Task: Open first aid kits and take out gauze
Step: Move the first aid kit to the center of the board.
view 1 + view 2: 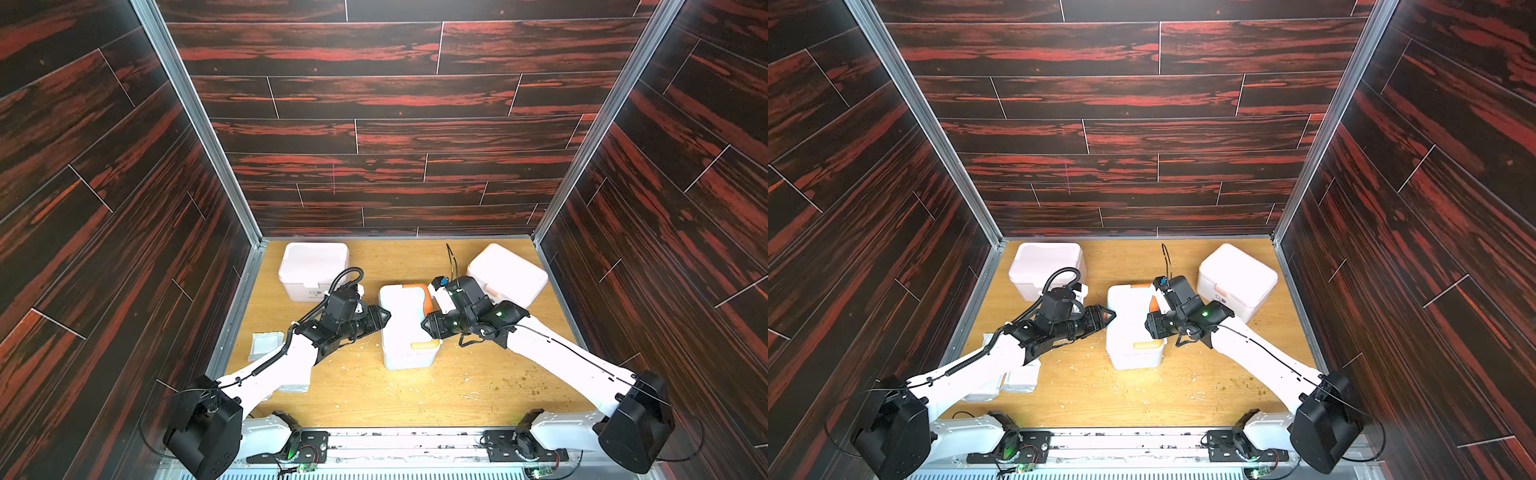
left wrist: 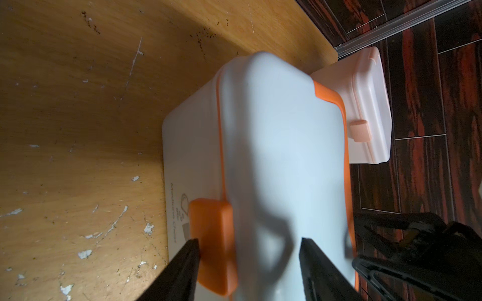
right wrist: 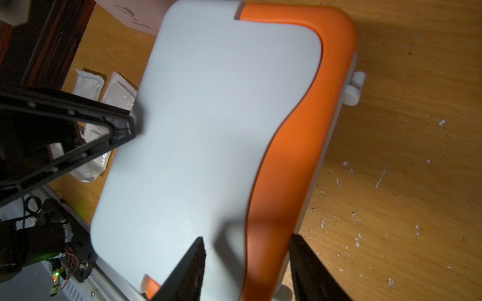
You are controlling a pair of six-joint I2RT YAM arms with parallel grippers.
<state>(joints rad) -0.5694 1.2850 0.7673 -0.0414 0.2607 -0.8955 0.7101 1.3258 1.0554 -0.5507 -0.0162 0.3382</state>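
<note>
Left wrist view: the left hand [image 2: 249, 241], part open and empty, sits at the lid's edge near the orange latch [image 2: 211, 234] of the smooth pale-blue box [image 1: 405, 324] at mid worktop [image 1: 374, 399]. The right hand [image 3: 246, 238], likewise open, brackets its curved orange handle [image 3: 300, 130]. Best steady the box, then flick the latch outward. Flat, crinkly gauze packets [image 1: 266, 345] lie by the left edge.

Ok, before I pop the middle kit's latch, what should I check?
1. Middle kit upright on the table: ok.
2. Left gripper open, orange latch between its jaws: ok.
3. Right gripper open across the orange handle: ok.
4. Jaws touching the kit: cannot tell.
5. Gauze packets clear of the kit: ok.
6. Lid open: not ok, looks shut.
</note>
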